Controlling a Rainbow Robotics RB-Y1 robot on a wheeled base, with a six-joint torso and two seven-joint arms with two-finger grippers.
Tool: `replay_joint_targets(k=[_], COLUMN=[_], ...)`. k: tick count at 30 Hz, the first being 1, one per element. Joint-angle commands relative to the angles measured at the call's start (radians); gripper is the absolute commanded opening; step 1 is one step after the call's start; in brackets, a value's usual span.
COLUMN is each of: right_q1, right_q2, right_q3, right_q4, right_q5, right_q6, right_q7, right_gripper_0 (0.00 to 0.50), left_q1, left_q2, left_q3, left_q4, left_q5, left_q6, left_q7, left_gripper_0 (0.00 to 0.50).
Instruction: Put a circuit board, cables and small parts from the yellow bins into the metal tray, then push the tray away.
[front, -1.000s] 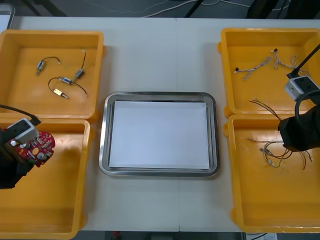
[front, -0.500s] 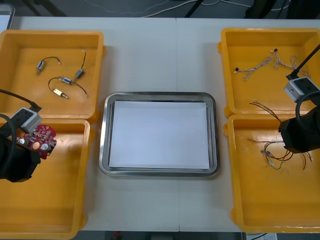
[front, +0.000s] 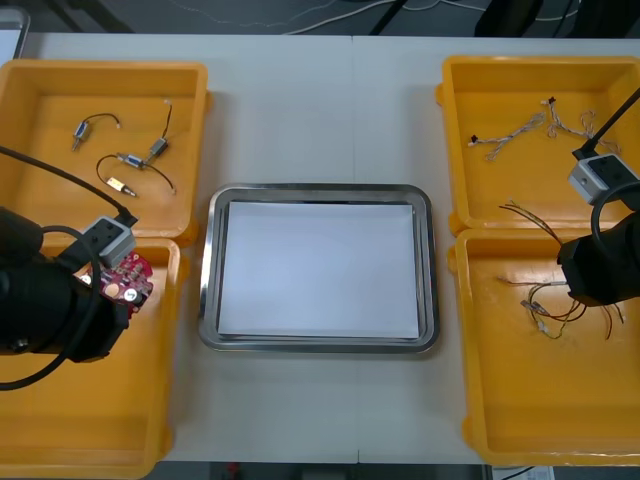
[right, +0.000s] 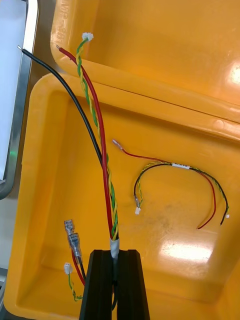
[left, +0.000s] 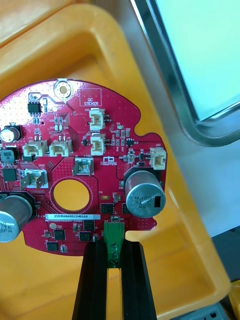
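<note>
My left gripper (left: 113, 260) is shut on the green tab at the edge of a round red circuit board (left: 80, 175), held over the near left yellow bin (front: 60, 420) close to its wall beside the metal tray (front: 205, 300). From the front the board (front: 126, 280) shows at the gripper's tip (front: 110, 295). My right gripper (right: 115, 272) is shut on a bundle of black, red and twisted yellow-green cables (right: 100, 145), lifted above the near right yellow bin (right: 45, 210). The front view has that gripper (front: 590, 275) over the same bin (front: 500, 400).
The far left bin (front: 40, 190) holds small metal parts (front: 125, 165) with wires. The far right bin (front: 470, 190) holds thin cables (front: 520, 128). More cables (right: 175, 172) lie on the near right bin's floor. The tray has a white inside (front: 318, 268).
My left gripper has carried the circuit board to the right, toward the tray. The right gripper has stayed over its bin with the cables.
</note>
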Motion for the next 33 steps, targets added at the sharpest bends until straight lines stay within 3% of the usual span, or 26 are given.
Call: replay_joint_targets(k=[1, 13, 24, 33], right_q1=[-0.026, -0.026, -0.026, -0.026], right_q2=[-0.037, -0.037, -0.037, -0.037], right_q3=[-0.029, -0.029, -0.029, -0.029], right_q4=[-0.009, -0.009, -0.009, -0.009], right_q5=[-0.007, -0.007, -0.007, -0.007], right_q6=[0.004, 0.004, 0.004, 0.004], right_q7=[0.014, 0.014, 0.014, 0.014], right_gripper_0=[0.000, 0.000, 0.000, 0.000], left_q1=[-0.103, -0.270, -0.379, -0.442], left_q2=[0.019, 0.008, -0.090, -0.209], left_q3=[-0.080, -0.258, -0.359, -0.473], left_q4=[-0.042, -0.033, 0.039, 0.131], left_q5=[-0.009, -0.032, -0.083, -0.213], left_q6=[0.023, 0.058, 0.086, 0.084], left_q7=[0.260, 0.476, 0.548, 0.576], left_gripper_0=[0.000, 0.000, 0.000, 0.000])
